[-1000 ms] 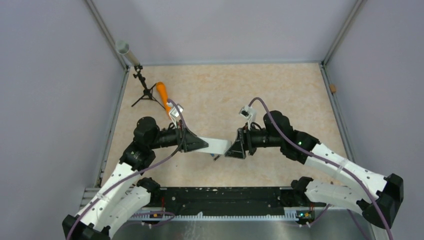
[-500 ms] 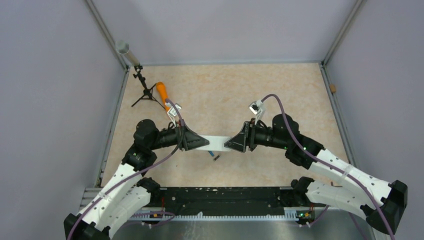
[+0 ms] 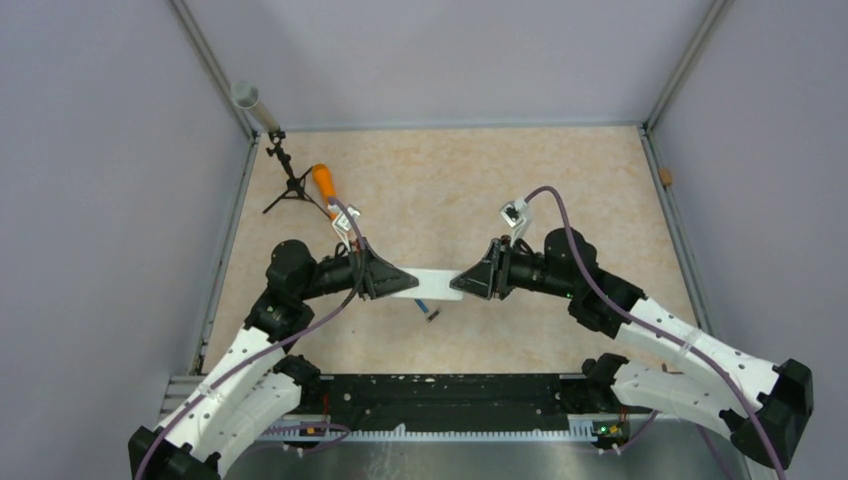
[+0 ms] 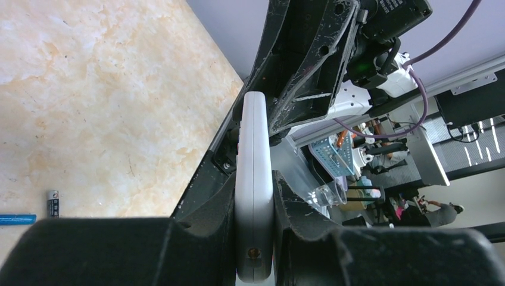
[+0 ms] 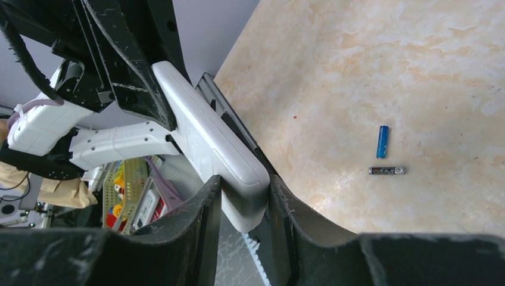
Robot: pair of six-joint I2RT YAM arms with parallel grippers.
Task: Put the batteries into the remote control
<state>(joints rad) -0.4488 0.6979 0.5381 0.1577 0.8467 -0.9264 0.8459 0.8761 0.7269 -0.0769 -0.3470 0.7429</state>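
Note:
The white remote control (image 3: 435,283) hangs level above the table, held at both ends. My left gripper (image 3: 405,283) is shut on its left end; in the left wrist view the remote (image 4: 254,167) stands edge-on between my fingers (image 4: 255,238). My right gripper (image 3: 462,283) is closed round its right end; in the right wrist view the remote (image 5: 208,143) sits between my fingers (image 5: 244,208). The blue battery (image 3: 423,302) and the dark battery (image 3: 433,316) lie on the table under the remote. Both show in the right wrist view, blue (image 5: 383,141) and dark (image 5: 387,170), and in the left wrist view, blue (image 4: 15,219) and dark (image 4: 53,204).
An orange cylinder (image 3: 323,181) and a small black tripod (image 3: 290,185) stand at the back left, with a grey tube (image 3: 250,100) in the corner. Grey walls enclose the table on three sides. A black rail (image 3: 450,400) runs along the near edge.
My right wrist has turned and moved up, and its fingers have closed on the remote's right end. The remote has risen to level. The left arm barely moved.

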